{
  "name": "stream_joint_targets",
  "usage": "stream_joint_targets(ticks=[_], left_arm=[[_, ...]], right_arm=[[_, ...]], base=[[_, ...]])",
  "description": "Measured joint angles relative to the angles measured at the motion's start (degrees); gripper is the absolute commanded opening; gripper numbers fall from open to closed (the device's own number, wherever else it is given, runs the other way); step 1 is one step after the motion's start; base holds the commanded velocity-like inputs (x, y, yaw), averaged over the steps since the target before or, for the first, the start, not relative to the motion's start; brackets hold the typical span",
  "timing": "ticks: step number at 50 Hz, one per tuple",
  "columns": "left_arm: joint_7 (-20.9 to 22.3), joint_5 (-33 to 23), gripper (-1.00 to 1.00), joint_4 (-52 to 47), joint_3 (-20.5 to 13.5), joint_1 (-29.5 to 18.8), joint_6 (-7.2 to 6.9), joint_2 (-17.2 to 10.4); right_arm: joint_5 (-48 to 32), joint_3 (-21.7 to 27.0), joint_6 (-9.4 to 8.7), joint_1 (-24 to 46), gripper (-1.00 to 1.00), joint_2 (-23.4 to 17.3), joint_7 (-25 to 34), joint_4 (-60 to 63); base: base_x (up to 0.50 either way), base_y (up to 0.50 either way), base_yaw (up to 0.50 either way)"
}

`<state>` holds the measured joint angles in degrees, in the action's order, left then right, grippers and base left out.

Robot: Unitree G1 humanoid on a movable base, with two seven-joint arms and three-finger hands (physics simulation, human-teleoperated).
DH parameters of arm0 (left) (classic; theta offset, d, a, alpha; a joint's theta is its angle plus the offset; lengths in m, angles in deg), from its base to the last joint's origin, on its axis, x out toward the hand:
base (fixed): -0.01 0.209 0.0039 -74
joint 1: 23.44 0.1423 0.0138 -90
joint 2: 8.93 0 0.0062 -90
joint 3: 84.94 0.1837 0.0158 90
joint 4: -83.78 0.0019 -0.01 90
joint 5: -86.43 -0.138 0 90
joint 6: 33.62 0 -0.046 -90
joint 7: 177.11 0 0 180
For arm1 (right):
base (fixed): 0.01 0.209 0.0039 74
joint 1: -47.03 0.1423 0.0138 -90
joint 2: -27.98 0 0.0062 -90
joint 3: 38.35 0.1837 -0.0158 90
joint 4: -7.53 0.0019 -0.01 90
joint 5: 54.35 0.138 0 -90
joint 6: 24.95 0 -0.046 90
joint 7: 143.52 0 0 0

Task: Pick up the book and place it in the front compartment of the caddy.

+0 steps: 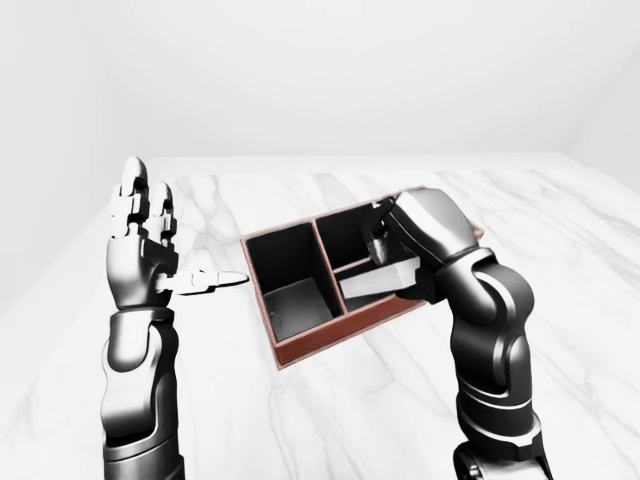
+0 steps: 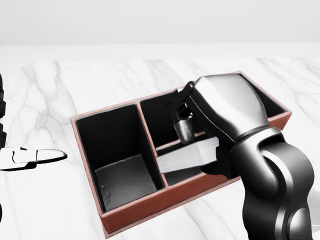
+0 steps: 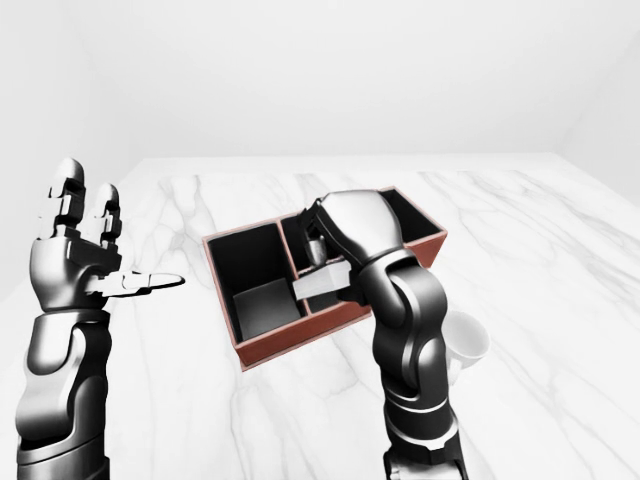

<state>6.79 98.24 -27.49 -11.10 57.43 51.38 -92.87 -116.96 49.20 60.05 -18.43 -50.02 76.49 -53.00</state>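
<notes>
surface: white marble counter (image 2: 60,90), grey veins | walls: plain white | light: even, soft

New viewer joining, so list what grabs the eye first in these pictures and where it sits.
The right hand dominates the head view's centre, fingers closed on a book tilted over the caddy's small middle compartment nearest the bottom edge. At the left of the left-eye view, the left hand is raised with fingers spread, touching nothing.
</notes>
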Motion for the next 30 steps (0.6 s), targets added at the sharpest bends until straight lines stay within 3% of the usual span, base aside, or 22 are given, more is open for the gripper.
stream_joint_targets(ticks=[30], left_arm=[[0.05, -0.05, 1.0, 0.18, 0.12, 0.13, 0.0, 0.06]], right_arm=[[-1.26, -0.19, 0.0, 7.3, -1.0, -0.24, -1.01, -9.11]], base=[[0.0, 0.0, 0.0]])
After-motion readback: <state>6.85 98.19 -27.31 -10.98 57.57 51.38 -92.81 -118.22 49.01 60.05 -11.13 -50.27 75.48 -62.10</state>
